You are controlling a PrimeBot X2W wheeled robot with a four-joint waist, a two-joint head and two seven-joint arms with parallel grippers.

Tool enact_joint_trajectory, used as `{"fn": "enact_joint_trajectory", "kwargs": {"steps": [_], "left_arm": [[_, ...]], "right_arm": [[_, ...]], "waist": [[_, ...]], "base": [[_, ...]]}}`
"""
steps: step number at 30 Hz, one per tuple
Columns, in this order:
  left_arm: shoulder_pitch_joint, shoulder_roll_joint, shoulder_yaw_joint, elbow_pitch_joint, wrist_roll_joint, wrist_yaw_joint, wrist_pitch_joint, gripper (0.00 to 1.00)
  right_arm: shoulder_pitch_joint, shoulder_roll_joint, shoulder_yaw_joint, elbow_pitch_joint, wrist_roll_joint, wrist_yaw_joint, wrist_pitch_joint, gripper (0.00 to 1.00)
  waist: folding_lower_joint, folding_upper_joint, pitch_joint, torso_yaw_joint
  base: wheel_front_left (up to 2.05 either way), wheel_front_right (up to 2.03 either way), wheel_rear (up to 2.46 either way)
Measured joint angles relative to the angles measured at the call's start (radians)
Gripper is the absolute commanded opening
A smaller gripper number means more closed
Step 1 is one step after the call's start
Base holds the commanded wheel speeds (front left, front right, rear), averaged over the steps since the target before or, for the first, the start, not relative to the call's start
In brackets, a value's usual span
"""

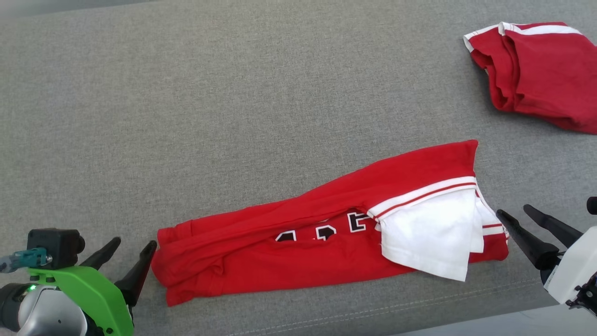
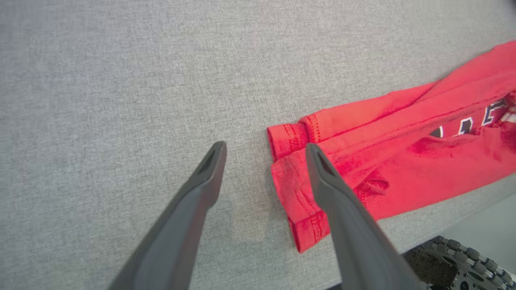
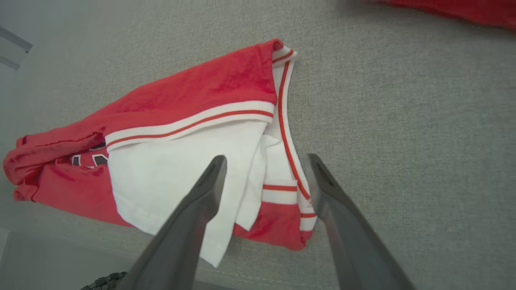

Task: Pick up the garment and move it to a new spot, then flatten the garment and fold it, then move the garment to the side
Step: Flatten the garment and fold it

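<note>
Bright, even light; soft shadows

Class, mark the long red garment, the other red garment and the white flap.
long red garment (image 1: 298,266), head view, below lettering.
other red garment (image 1: 545,70), head view, middle.
white flap (image 3: 161,173), right wrist view, centre.

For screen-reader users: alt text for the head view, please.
A red garment with a white section lies on the grey surface, the left gripper and right gripper open at its ends. A second red garment sits upper right.

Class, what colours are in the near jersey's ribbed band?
Ribbed band: white with a thin red stripe; clearest in the right wrist view.
</note>
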Motion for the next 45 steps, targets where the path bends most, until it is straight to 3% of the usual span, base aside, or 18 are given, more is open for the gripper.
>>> {"fn": "enact_joint_trajectory", "kwargs": {"steps": [9, 17, 24, 36, 37, 39, 40, 45], "left_arm": [[-0.029, -0.031, -0.021, -0.067, 0.12, 0.019, -0.128, 1.0], [-0.053, -0.06, -0.089, -0.113, 0.247, 0.026, -0.236, 1.0], [-0.052, -0.09, -0.121, -0.116, 0.285, 0.048, -0.275, 1.0], [-0.051, -0.113, -0.093, -0.105, 0.298, 0.087, -0.335, 1.0], [-0.051, -0.113, -0.093, -0.104, 0.298, 0.087, -0.338, 1.0], [-0.051, -0.115, -0.093, -0.103, 0.3, 0.091, -0.344, 1.0], [-0.051, -0.116, -0.092, -0.102, 0.303, 0.095, -0.348, 1.0], [-0.05, -0.118, -0.083, -0.084, 0.304, 0.096, -0.362, 1.0]], "right_arm": [[-0.015, 0.008, -0.008, 0.056, 0.018, -0.002, 0.014, 1.0], [-0.095, 0.034, -0.001, 0.156, 0.052, -0.013, 0.079, 1.0], [-0.15, 0.055, 0.035, 0.233, 0.063, -0.018, 0.154, 1.0], [-0.231, 0.103, 0.058, 0.333, 0.099, -0.007, 0.223, 1.0], [-0.233, 0.107, 0.057, 0.341, 0.11, -0.004, 0.23, 0.57], [-0.237, 0.114, 0.051, 0.355, 0.13, 0.01, 0.237, 0.07], [-0.238, 0.123, 0.041, 0.362, 0.149, 0.013, 0.241, 0.0], [-0.251, 0.169, 0.035, 0.384, 0.197, 0.046, 0.256, 0.0]], "waist": [[0.0, 0.0, -0.035, 0.003], [0.0, 0.0, -0.034, 0.05], [0.0, 0.0, -0.014, 0.1], [0.0, 0.0, 0.009, 0.153], [0.0, 0.0, 0.009, 0.155], [0.0, 0.0, 0.008, 0.156], [0.0, 0.0, 0.007, 0.157], [0.0001, 0.0, -0.005, 0.157]], "base": [[0.0, 0.0, 0.0], [0.0, 0.0, 0.0], [0.0, 0.0, 0.0], [0.0, 0.0, 0.0], [0.0, 0.0, 0.0], [0.0, 0.0, 0.0], [0.0, 0.0, 0.0], [0.0, 0.0, 0.0]]}}
